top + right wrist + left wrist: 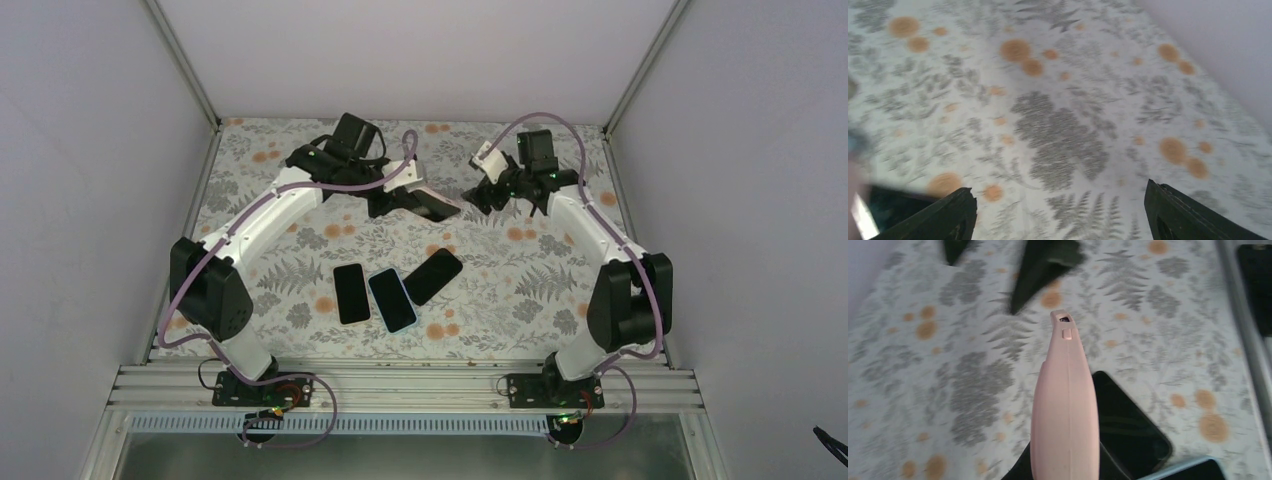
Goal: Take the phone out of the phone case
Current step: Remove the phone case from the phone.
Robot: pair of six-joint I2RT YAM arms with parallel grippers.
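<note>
- Pink phone case (1065,405) is hanging above the table, toward the far middle. The left wrist camera is seeing it from its thin side. A little button and a small hole are showing near its tip.
- From above, the dark phone (437,208) is showing inside the pink rim, so it is sitting in the case.
- The left gripper (402,202) is pinching the near end of the case. Its black fingers (1020,471) are pressing on both sides.
- The right gripper (1058,189) is hovering near the other end of the case and is not touching it. Its two fingers are spread wide, and only the cloth is showing between them.
- A blurry dark shape is peeking in at the lower left of the right wrist camera. I cannot tell what it is.
- Three more phones are lying flat in the middle of the table, closer to the arm bases:
  - the black phone (351,293) is lying on the left;
  - the blue-edged phone (392,299) is lying just beside it;
  - the tilted phone (433,276) is lying on the right, leaning away from the other two.
- The tablecloth (520,290) is covering the table with grey ferns and orange dots.
- Pale walls (90,150) are standing around the table on three sides.
</note>
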